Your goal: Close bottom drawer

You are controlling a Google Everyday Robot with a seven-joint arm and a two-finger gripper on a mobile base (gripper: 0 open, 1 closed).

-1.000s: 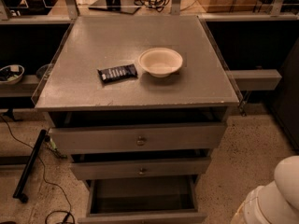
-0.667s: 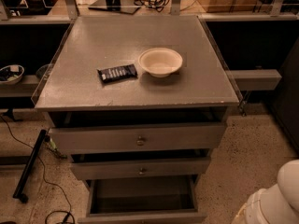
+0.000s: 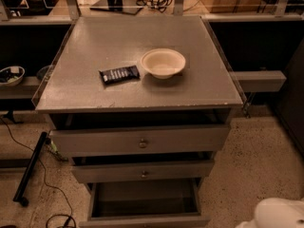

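The bottom drawer (image 3: 142, 199) is the lowest and narrowest of three grey drawers in the cabinet. It stands pulled far out, with its dark boxy inside showing and its slim front panel (image 3: 142, 221) at the frame's bottom edge. Its knob is hidden. My gripper is not in view. Only a white rounded part of my body (image 3: 280, 215) shows at the bottom right, to the right of the open drawer and apart from it.
The top drawer (image 3: 140, 141) and middle drawer (image 3: 142, 173) are each out a little. A white bowl (image 3: 163, 62) and a dark snack packet (image 3: 119, 74) lie on the cabinet top (image 3: 95, 42). Cables and a black bar (image 3: 31, 167) lie on the floor at left.
The white rounded part at the bottom right has sunk lower in the frame. The drawers and the things on the cabinet top have not moved.
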